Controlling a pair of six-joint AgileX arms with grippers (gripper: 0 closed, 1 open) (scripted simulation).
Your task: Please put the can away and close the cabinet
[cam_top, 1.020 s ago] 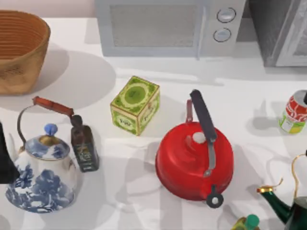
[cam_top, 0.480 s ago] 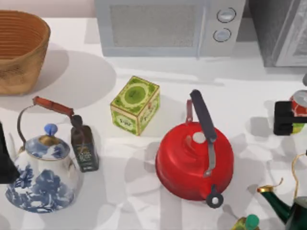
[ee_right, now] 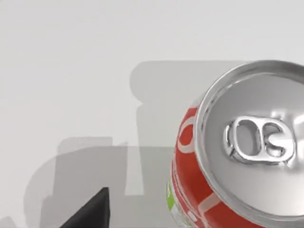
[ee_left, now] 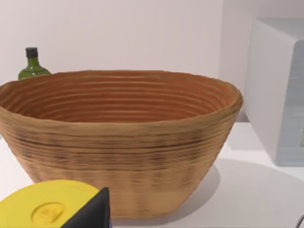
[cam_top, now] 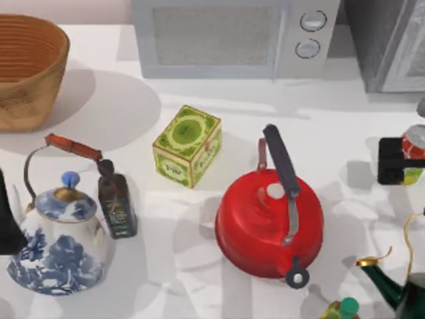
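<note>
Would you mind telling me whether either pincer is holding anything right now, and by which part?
It cannot be told: the right pincer is at the can, level with its side, but a closed grip isn't visible.

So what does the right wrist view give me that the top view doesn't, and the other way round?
Right wrist view alone: the silver lid and pull tab of the small red, white and lime-green drink can, seen close from above.

Top view alone: the right gripper beside that can at the table's right edge, the grey speckled cabinet behind it, and the round red kettle to its left.

Both: the can standing upright on the white table.
</note>
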